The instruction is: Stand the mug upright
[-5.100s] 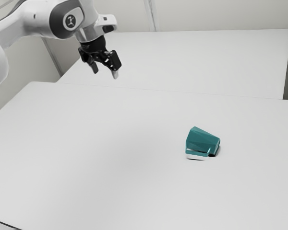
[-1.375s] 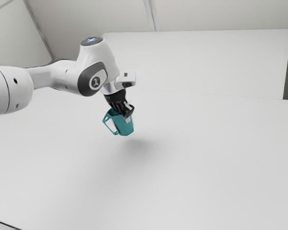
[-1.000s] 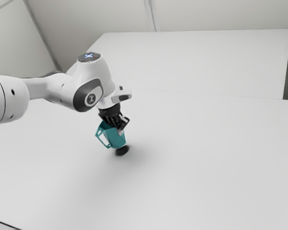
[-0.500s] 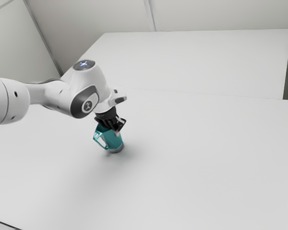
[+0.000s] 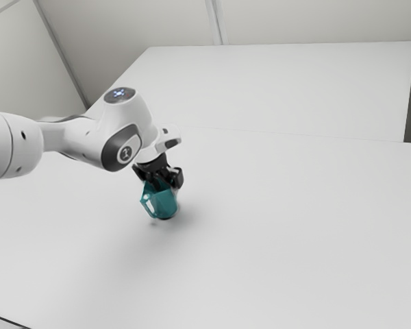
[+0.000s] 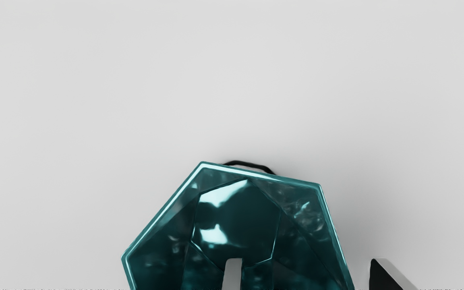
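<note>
The mug [image 5: 160,205] stands mouth up on the tabletop [image 5: 294,240], directly below the gripper [image 6: 305,266], its long axis near vertical. The jaws are apart: one finger inside the mouth, the other outside the wall. Any withdrawal should follow that axis, clearing the rim.

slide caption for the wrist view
Looking down into a teal faceted mug, one finger inside it, the other outside.
</note>
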`<state>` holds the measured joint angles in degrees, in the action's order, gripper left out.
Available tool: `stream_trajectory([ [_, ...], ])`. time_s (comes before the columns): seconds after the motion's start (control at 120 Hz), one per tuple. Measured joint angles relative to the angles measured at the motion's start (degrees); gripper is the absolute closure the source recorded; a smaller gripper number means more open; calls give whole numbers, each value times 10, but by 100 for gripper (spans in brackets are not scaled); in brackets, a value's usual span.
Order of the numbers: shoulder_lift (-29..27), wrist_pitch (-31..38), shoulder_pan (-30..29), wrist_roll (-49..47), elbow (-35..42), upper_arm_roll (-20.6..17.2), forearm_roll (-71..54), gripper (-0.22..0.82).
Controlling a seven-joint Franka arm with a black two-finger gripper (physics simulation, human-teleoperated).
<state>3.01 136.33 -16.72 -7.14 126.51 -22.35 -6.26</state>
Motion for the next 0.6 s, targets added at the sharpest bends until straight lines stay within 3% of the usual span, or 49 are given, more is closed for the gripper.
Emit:
stream_trajectory([
  [0.208,-62,-61,-2,1,-29,-5,11,10],
  [0.542,-50,-305,15,0,-299,1,41,2],
  [0.6,-47,-342,47,0,-338,30,41,2],
])
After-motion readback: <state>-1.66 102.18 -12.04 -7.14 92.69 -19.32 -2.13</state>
